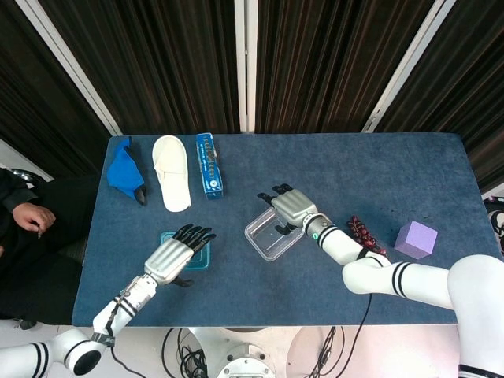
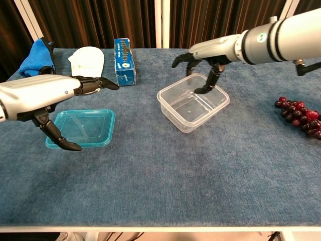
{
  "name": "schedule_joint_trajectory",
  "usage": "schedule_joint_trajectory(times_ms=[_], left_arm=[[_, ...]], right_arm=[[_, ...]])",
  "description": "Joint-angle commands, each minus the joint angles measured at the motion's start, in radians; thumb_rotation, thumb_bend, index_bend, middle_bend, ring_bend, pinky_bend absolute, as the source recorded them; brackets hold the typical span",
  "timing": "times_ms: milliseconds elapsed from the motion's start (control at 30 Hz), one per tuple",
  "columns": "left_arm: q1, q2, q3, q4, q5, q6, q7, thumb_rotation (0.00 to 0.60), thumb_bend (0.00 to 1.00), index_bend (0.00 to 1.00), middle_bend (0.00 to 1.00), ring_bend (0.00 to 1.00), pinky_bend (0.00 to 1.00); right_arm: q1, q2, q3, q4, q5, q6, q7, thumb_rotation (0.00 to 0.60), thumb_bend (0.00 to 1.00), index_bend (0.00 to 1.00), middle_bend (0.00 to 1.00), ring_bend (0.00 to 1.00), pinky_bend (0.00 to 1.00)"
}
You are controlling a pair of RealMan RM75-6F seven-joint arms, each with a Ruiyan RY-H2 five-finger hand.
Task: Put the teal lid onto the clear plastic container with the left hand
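Observation:
The teal lid [image 1: 200, 257] [image 2: 88, 128] lies flat on the blue table, left of centre. My left hand [image 1: 172, 257] [image 2: 44, 96] hovers over its near-left part, holding nothing, with its fingers spread and the thumb pointing down by the lid's front-left edge. The clear plastic container [image 1: 270, 235] [image 2: 193, 107] stands turned at an angle to the right of the lid. My right hand [image 1: 292, 208] [image 2: 206, 54] grips its far wall, thumb inside and fingers behind the rim.
Along the back left lie a blue cloth [image 1: 123, 170], a white slipper [image 1: 171, 182] and a blue box [image 1: 209, 164]. Dark red grapes [image 1: 364, 233] and a purple cube [image 1: 415, 239] sit at the right. A person's hand [image 1: 30, 214] shows at the left edge.

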State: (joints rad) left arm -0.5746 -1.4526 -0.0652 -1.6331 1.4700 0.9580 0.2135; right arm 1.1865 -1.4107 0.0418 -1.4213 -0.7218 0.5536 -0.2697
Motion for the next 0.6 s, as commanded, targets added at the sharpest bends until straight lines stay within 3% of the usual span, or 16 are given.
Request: schedule_joint_trajectory(times_ms=[33,100,200,433,600], left_arm=[[-0.007,-0.005,-0.003,0.006,-0.011,-0.004,0.004,0.6,0.0,0.02,0.01,0.0,0.0],[-0.01,-0.006,-0.004,0.009,-0.018,-0.004,0.003,0.6,0.0,0.02,0.01,0.0,0.0],[-0.011,-0.005,-0.003,0.012,-0.024,0.005,-0.002,0.6,0.0,0.02,0.01,0.0,0.0],[-0.005,0.004,0.007,0.01,-0.026,0.026,-0.014,0.6,0.0,0.02,0.01,0.0,0.0],[-0.008,0.002,0.01,0.005,-0.025,0.033,-0.018,0.6,0.0,0.02,0.01,0.0,0.0]], right_arm=[[-0.021,0.041,-0.031,-0.046,0.021,0.022,-0.012,0.6,0.29,0.0,0.29,0.0,0.0],[-0.034,0.065,-0.042,-0.075,0.017,0.044,-0.016,0.6,0.2,0.0,0.24,0.0,0.0],[-0.082,0.103,-0.038,-0.142,-0.069,0.12,0.0,0.6,0.02,0.0,0.03,0.0,0.0],[-0.222,0.179,-0.051,-0.269,-0.363,0.291,0.072,0.6,0.0,0.0,0.0,0.0,0.0],[-0.251,0.134,-0.075,-0.248,-0.414,0.315,0.003,0.6,0.0,0.0,0.0,0.0,0.0]])
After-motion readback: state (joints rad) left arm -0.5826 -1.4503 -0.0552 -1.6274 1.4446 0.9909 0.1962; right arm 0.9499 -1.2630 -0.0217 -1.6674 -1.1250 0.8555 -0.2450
